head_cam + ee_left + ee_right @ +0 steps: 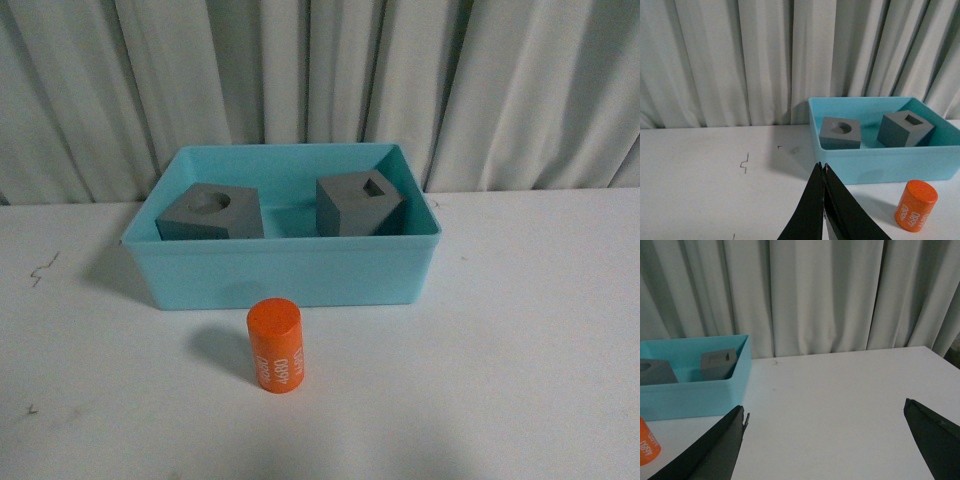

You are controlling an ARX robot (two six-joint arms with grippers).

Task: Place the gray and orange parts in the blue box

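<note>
We are holding the left end effector (823,169) closed and the right end effector (825,410) open. The left cube (210,213) and right cube (358,205) are sitting in the box (290,272); the cylinder (276,345) is standing on the bench (500,380) just before it.

1. 2 gray parts: 1 gray cube with a round recess (210,213) and 1 gray cube with a square recess (360,205).
2. 1 orange cylinder (275,345) with white lettering.
3. 1 blue box (285,272).
4. 2 grippers: 1 left gripper (823,166) and 1 right gripper (825,407).
5. 1 white table (520,350).
6. 1 pleated curtain (300,70).
</note>
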